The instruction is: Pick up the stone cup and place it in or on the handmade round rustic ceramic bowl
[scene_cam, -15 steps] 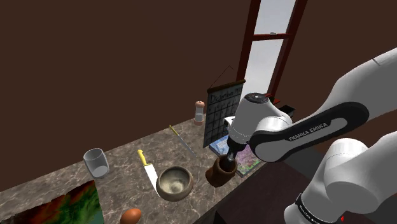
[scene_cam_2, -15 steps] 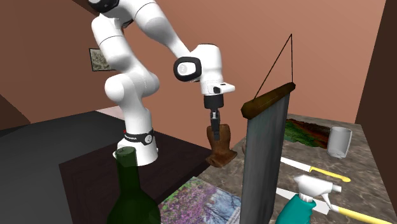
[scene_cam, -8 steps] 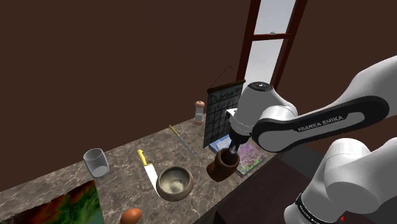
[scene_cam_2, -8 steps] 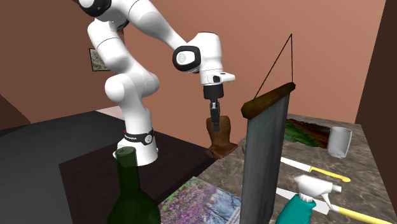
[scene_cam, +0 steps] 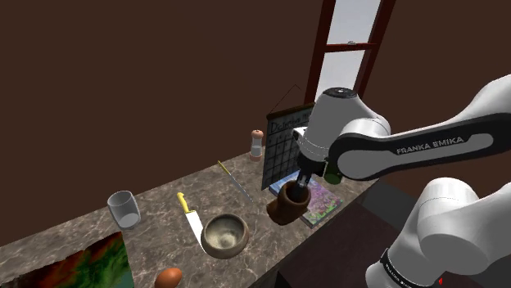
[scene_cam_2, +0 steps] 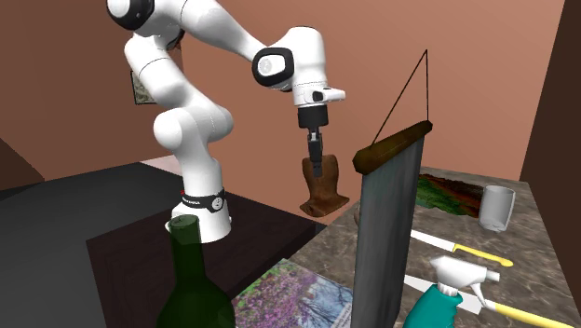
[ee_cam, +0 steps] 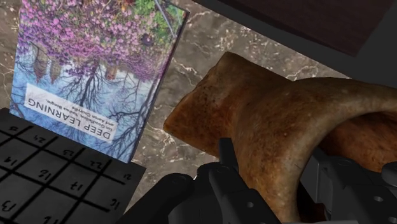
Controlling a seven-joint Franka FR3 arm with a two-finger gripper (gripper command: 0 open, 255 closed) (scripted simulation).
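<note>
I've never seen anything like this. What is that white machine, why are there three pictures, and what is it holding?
The white machine is a robot arm, and the black two-finger gripper is its hand. Two pictures come from cameras standing nearby. One is beside the arm's stand and looks down on the marble counter. The other looks from the opposite side. The third comes from a camera on the hand itself, so the fingers appear close up. The gripper is shut on the wall of a brown cup, which hangs tilted. On the counter are a round bowl, a yellow-handled knife, a glass, a book and a hanging calendar.
</note>
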